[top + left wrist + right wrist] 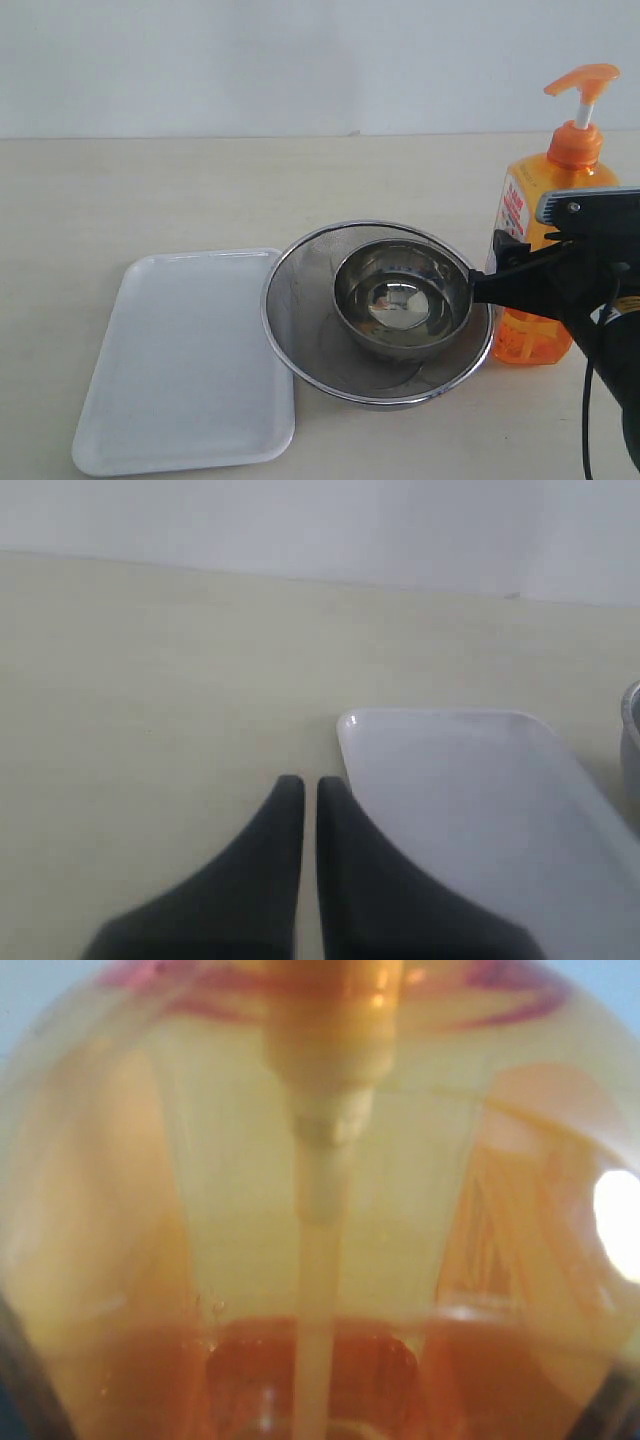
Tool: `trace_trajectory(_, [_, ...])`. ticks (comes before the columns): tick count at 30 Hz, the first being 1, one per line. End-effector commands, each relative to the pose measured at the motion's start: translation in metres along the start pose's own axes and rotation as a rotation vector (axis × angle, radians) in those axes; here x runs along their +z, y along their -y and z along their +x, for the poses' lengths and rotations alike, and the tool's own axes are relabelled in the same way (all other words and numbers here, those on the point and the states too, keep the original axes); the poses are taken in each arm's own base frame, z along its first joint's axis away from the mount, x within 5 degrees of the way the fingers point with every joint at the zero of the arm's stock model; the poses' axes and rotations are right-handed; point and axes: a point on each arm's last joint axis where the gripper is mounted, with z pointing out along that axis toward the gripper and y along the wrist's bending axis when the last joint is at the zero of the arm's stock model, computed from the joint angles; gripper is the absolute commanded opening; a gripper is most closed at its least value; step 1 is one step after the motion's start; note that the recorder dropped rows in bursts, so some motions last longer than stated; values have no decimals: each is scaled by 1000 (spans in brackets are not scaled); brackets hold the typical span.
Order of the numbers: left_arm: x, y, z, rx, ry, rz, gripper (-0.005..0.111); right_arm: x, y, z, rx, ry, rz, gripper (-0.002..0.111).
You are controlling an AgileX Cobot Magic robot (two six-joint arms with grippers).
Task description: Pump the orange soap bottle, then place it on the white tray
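Exterior view: bottle [565,178] stands on the table, between the right gripper's [530,280] fingers.
Right gripper: clamped on the bottle's body, as far as shows.
Left gripper [310,795]: tips together, empty, just beside the tray's [450,780] corner.
Done: bottle gripped; pump head up and untouched, so I cannot tell whether it was pumped.
To do: carry it past the strainer [300,300] and bowl [400,300] to the tray, well apart from the left gripper.
Bottle look: translucent orange, liquid low, dip tube down the middle, white-and-red label.
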Motion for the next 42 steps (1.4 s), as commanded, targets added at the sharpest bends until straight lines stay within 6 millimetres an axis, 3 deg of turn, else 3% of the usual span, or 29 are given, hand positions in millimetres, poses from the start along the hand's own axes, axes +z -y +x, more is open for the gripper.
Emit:
trace_trajectory(1, [0,0,2,-12,-5,0,5,0,0,-6,-7,43,1,2])
trace_trajectory(42, [0,0,2,-8,-5,0,5,0,4,-6,74,44,41,2])
